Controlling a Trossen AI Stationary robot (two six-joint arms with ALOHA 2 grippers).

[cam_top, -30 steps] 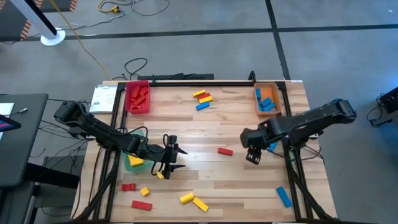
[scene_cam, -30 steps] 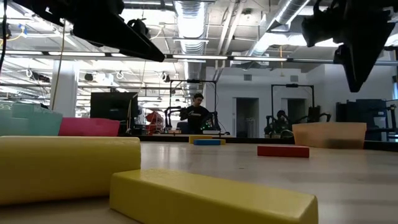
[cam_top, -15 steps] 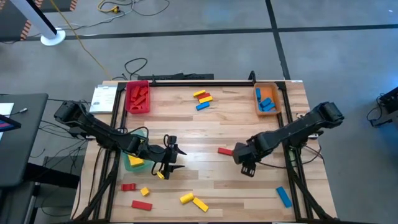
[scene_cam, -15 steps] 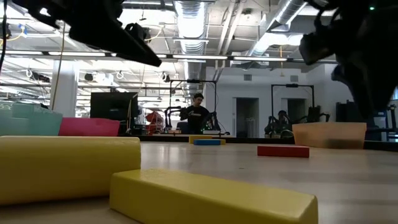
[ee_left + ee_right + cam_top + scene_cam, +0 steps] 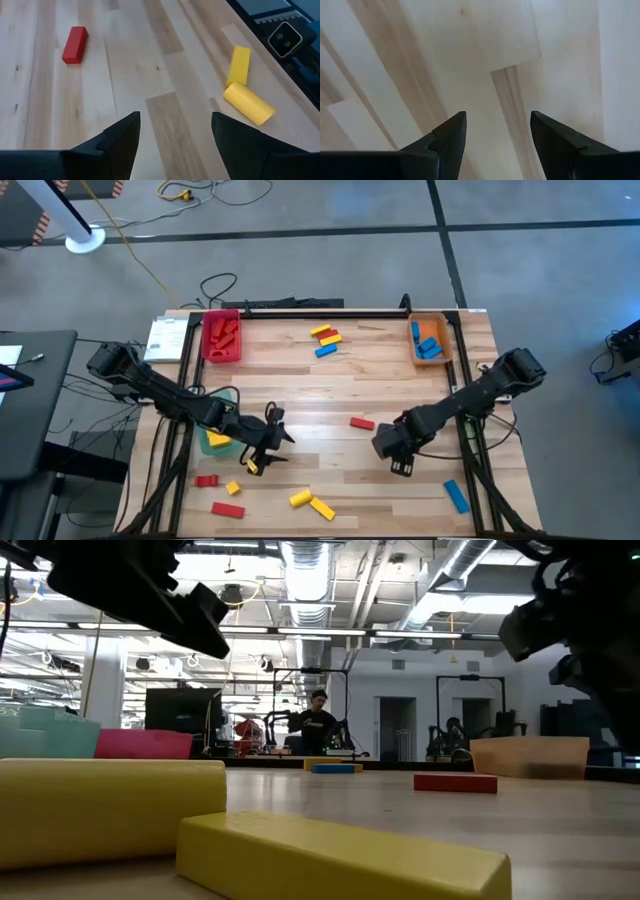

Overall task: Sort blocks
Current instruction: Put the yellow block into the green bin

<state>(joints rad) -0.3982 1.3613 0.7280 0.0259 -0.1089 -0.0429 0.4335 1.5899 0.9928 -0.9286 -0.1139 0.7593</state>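
Right end effector (image 5: 398, 465) moved lower-left; both spread, empty. Left end effector (image 5: 262, 461) moving slightly. Trays (image 5: 221, 355) part-filled; blocks (image 5: 362, 423) remain across counter (image 5: 380, 370).

The right gripper (image 5: 496, 137) points down at bare wooden tabletop (image 5: 485, 60), its two dark fingers (image 5: 451, 137) spread apart with nothing between them. Pale planks run from about eleven o'clock toward five, with a darker grain strip passing through the gap.
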